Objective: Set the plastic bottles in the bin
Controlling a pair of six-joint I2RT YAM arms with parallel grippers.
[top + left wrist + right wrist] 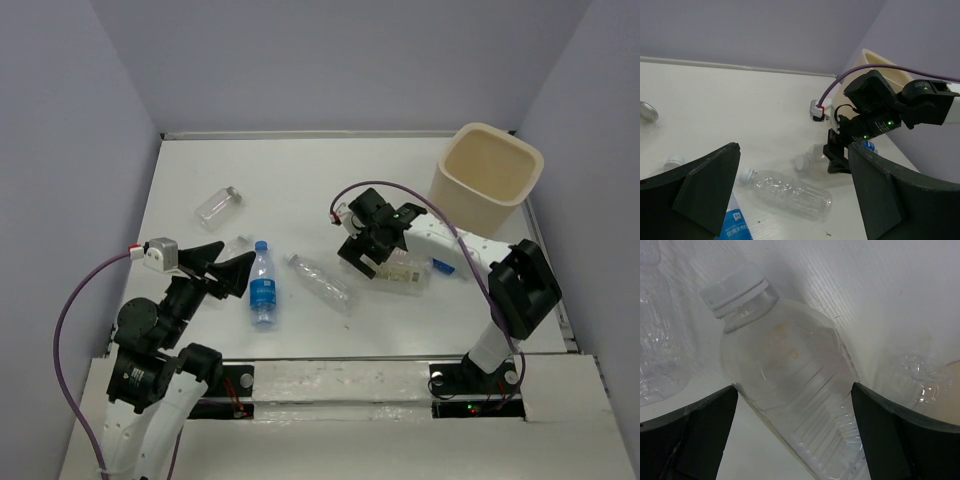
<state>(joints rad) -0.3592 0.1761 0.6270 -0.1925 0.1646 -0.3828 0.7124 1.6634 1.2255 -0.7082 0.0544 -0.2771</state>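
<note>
The step in hand looks like the grasp on the white-capped bottle (pixel 790 385). It lies on its side on the table (pixel 300 180), right of centre in the overhead view, below and left of the bin (pixel 487 175). The right jaws hang over it spread wide, one finger on each side of the body just under the shoulder, and hold nothing yet. Whether the pads touch the plastic I cannot tell. The left jaws, at the lower left of the overhead view, are also wide open and empty, beside the blue-label bottle (pixel 262 285).

The bottle runs slantwise through the right wrist view, so a small turn of the wrist before closing would likely set the fingers square across it. The grip should go on the ribbed body rather than the neck. It should close gently, since thin clear plastic probably caves in and can slip out sideways. What looks like another clear bottle (pixel 917 382) lies just beside it at the right edge of that view, so the right-hand finger should come down without catching it. The lift then needs enough height to clear the bin's rim at the upper right
</note>
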